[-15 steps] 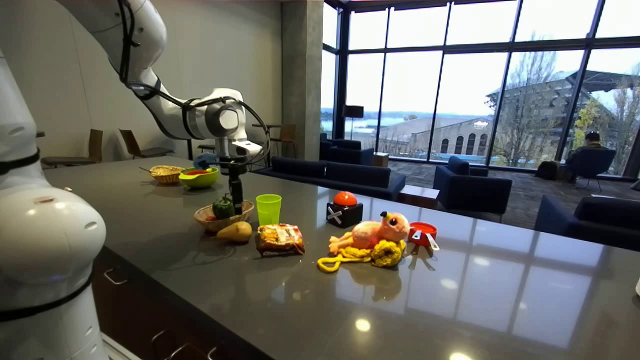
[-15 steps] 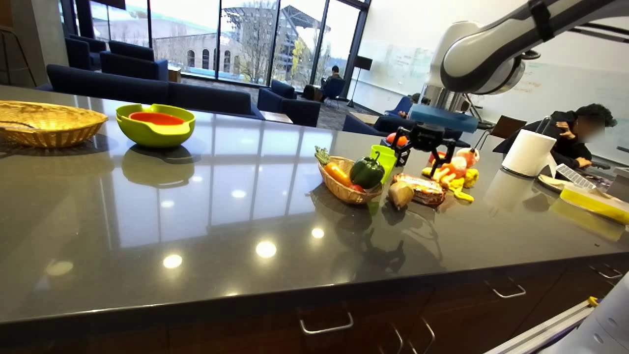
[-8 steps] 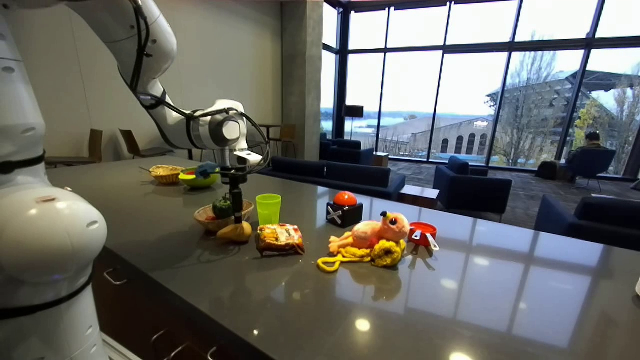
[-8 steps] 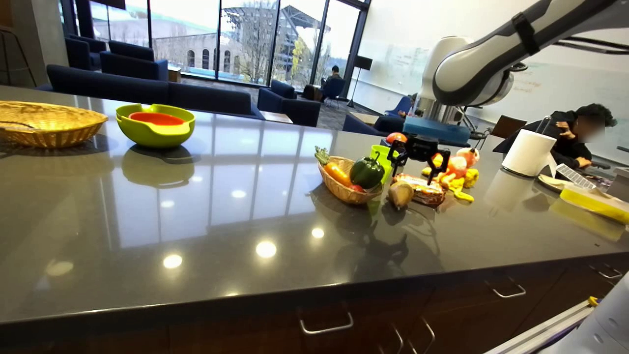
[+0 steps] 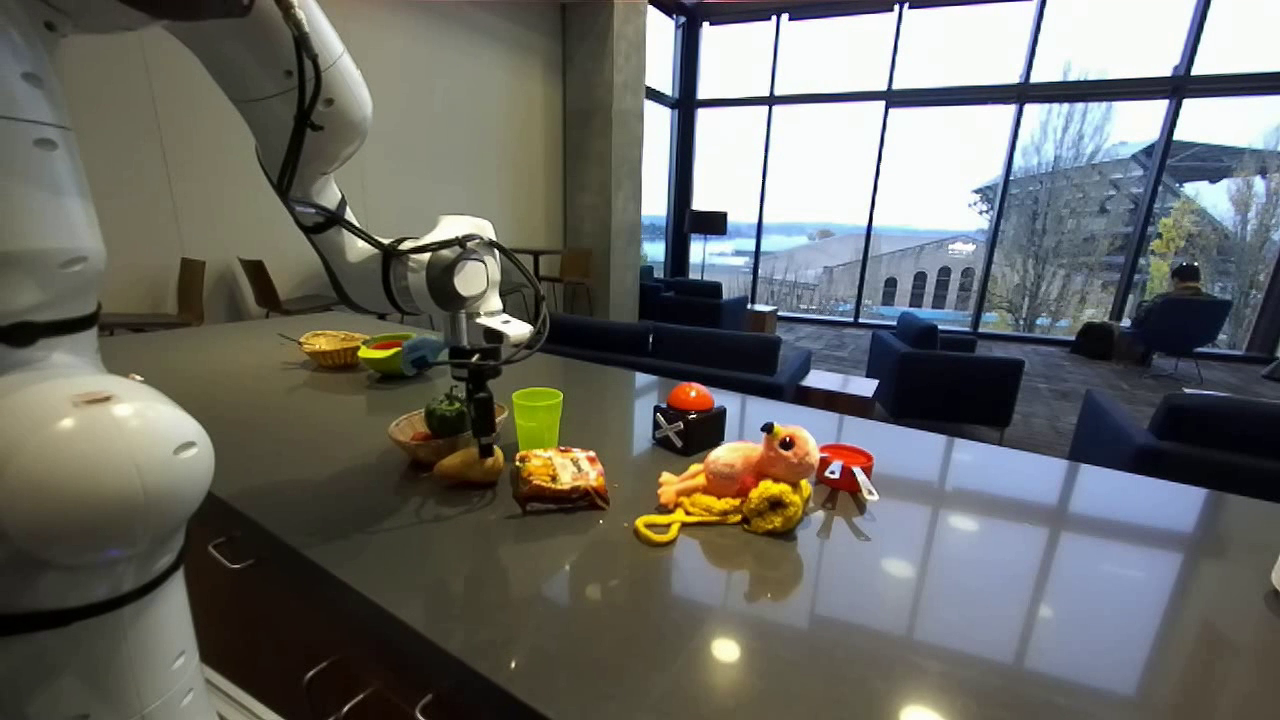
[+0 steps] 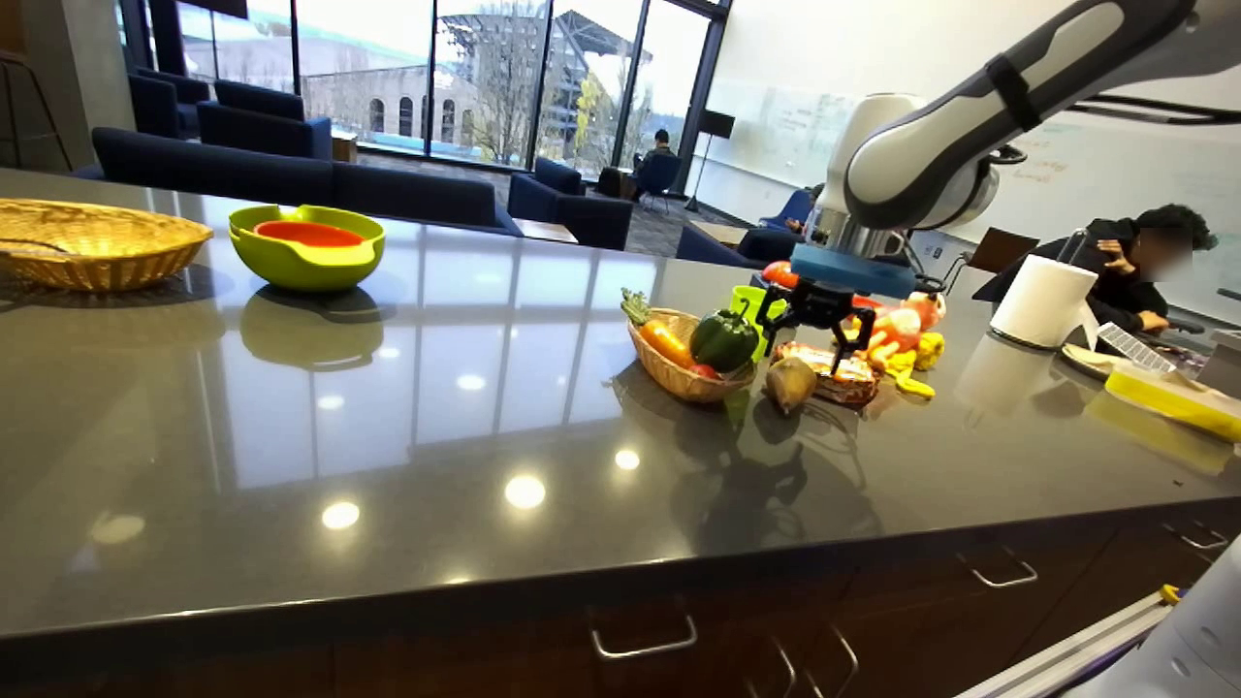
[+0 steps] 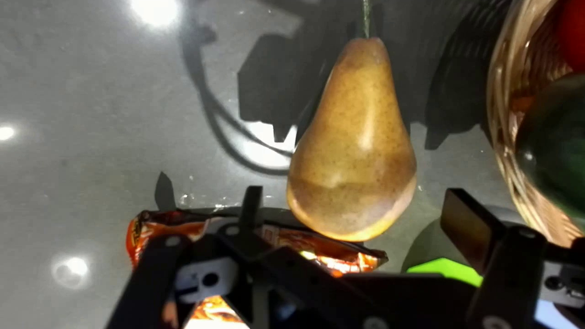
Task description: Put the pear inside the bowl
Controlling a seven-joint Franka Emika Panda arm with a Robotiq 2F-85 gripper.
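The brown-yellow pear [image 7: 354, 137] lies on its side on the dark counter, its stem toward the top of the wrist view. It also shows in both exterior views [image 5: 468, 467] [image 6: 791, 384]. My gripper [image 7: 355, 196] is open and empty, its fingers spread to either side of the pear's wide end, apart from it. In an exterior view the gripper [image 6: 805, 361] hangs just above and behind the pear. The green bowl [image 6: 305, 264] with a red inner piece [image 6: 308, 234] stands at the far left. In an exterior view the arm's blue part hides some of the bowl [image 5: 376, 364].
A small wicker basket [image 6: 686, 379] with a pepper, carrot and red item stands beside the pear. A snack packet [image 5: 560, 478] and green cup [image 5: 538, 418] stand close by. A plush toy [image 5: 755, 462], button box [image 5: 690, 425] and large basket [image 6: 107, 260] are farther off.
My gripper has come down toward the pear, and in an exterior view shifted slightly left. It stays open. The pear and the bowl have not moved.
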